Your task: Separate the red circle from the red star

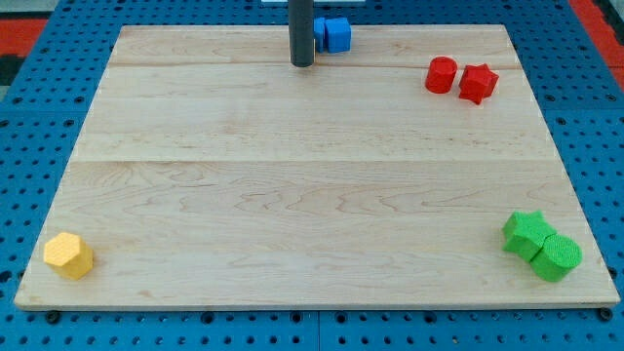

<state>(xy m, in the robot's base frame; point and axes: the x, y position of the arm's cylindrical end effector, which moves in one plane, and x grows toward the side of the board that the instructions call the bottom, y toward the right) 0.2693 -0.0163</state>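
Observation:
The red circle (441, 75) stands at the view's upper right of the wooden board, touching or nearly touching the red star (478, 83) just to its right. My tip (302, 63) is near the view's top centre, well to the left of both red blocks. A blue block (332, 34) sits right behind and to the right of the rod, partly hidden by it.
A green star (526, 234) and a green circle (558, 257) sit together at the view's lower right corner. A yellow hexagon (68, 255) sits at the lower left corner. The board's edge (312, 308) runs along the view's bottom.

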